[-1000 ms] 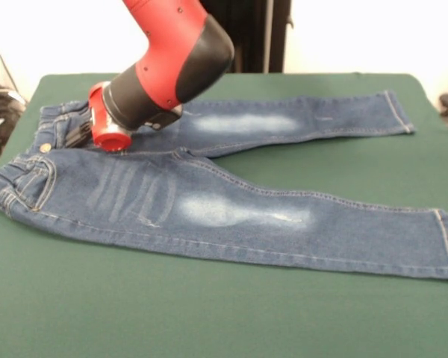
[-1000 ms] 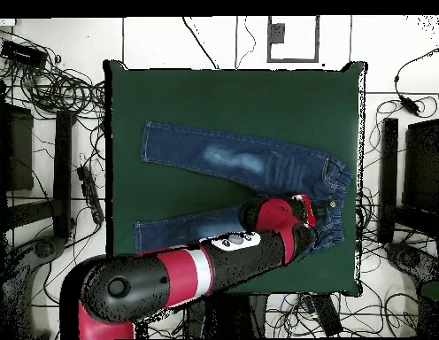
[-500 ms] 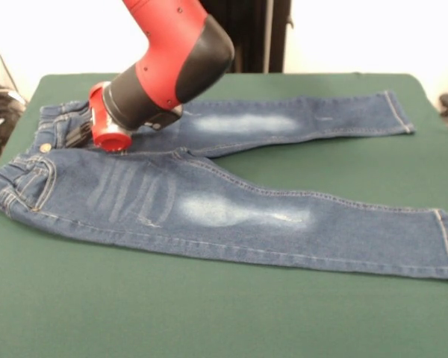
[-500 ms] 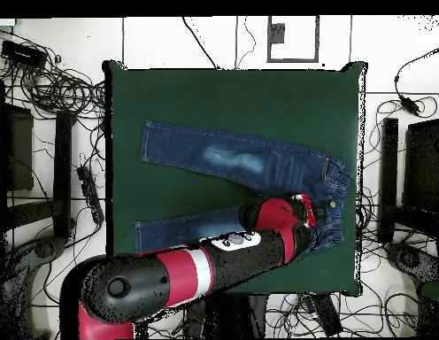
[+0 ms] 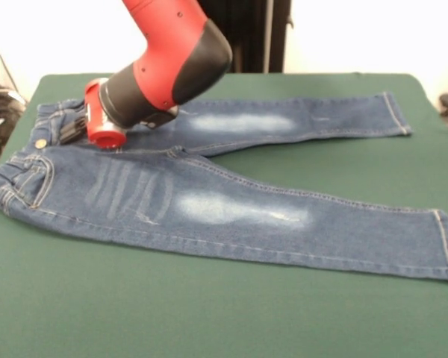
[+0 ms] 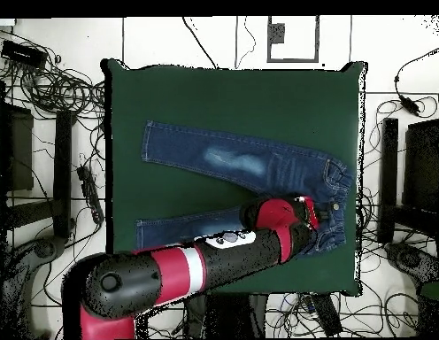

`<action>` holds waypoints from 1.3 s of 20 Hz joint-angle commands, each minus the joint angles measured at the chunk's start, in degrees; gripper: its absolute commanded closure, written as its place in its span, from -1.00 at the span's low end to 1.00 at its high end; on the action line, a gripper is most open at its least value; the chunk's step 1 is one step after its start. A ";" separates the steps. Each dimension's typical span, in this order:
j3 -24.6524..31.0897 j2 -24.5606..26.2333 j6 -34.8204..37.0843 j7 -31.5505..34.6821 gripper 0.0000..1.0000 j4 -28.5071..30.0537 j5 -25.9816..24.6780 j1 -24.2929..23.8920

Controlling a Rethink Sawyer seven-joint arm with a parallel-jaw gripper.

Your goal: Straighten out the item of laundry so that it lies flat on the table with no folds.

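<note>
1. Hanging low over the waist end of the jeans [image 5: 209, 212], the tool [image 5: 78, 128] sits at about 10 o'clock in the front view, its dark fingers showing to the left of the arm's red end cap [image 5: 101, 119]; whether it is open, closed or pinching denim cannot be told from either view.
2. The red and black arm [image 5: 164, 60] slants down from 12 o'clock toward that spot; in the overhead view it sweeps in from 7 o'clock and covers part of the lower trouser leg.
3. Just beside the tool lies the gathered waistband [image 5: 56, 119], with a brass button [image 5: 40, 142] showing at 9 o'clock in the front view.
4. The jeans lie front side up on the desk [image 5: 209, 313], the two legs spread apart in a narrow V that opens toward 3 o'clock in the front view.
5. The nearer leg runs toward 4 o'clock and carries a whitish faded patch [image 5: 239, 209] and pale crease lines near the hip; its hem [image 5: 444, 242] lies close to the desk's edge.
6. The farther leg runs toward 2 o'clock with its own faded patch [image 5: 243, 121].
7. In the overhead view cables [image 6: 55, 88] lie on the floor beyond the desk at 10 o'clock.
</note>
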 commanded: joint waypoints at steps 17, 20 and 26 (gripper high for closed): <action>15.58 -10.29 0.90 6.02 1.00 -1.18 0.79 -1.35; 18.36 -14.41 2.15 3.54 1.00 -0.55 -1.02 -2.60; 24.15 -21.52 4.78 0.27 1.00 0.72 -5.22 -5.27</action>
